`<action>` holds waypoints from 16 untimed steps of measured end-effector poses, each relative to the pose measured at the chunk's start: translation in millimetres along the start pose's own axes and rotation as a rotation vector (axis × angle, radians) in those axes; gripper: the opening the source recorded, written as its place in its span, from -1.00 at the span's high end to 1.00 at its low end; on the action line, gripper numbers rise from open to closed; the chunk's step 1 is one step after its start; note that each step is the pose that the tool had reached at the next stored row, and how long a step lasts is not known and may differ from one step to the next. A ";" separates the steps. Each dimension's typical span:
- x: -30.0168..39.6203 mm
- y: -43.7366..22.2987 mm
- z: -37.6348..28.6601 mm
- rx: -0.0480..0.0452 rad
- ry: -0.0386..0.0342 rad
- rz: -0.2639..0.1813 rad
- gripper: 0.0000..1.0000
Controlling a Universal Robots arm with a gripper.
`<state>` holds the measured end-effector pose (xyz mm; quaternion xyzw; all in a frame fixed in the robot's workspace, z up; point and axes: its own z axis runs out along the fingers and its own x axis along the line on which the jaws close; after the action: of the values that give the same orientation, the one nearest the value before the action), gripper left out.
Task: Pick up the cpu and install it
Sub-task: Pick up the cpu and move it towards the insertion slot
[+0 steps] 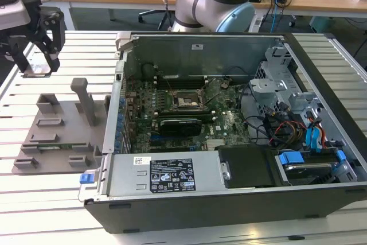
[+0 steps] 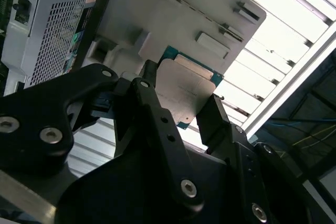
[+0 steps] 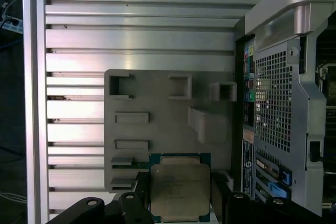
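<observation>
Cpu (image 3: 180,190) in claw (image 1: 39,68), near tray (image 3: 157,98) and case (image 3: 278,93)

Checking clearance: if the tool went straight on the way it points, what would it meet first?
Probably the grey tray, near its edge, with the held cpu touching first; depth is unclear, so it could be the slatted table beside it.
</observation>
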<state>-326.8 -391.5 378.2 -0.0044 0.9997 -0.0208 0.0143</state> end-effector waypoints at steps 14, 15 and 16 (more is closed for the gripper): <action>-35.6 -0.3 1.0 0.0000 0.0000 0.000 -0.09; -37.7 -0.3 1.1 -0.0001 -0.0001 0.000 -0.09; -40.3 -0.4 1.2 -0.0001 0.0000 0.000 -0.09</action>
<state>-286.5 -391.6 378.2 -0.0044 0.9997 -0.0208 0.0143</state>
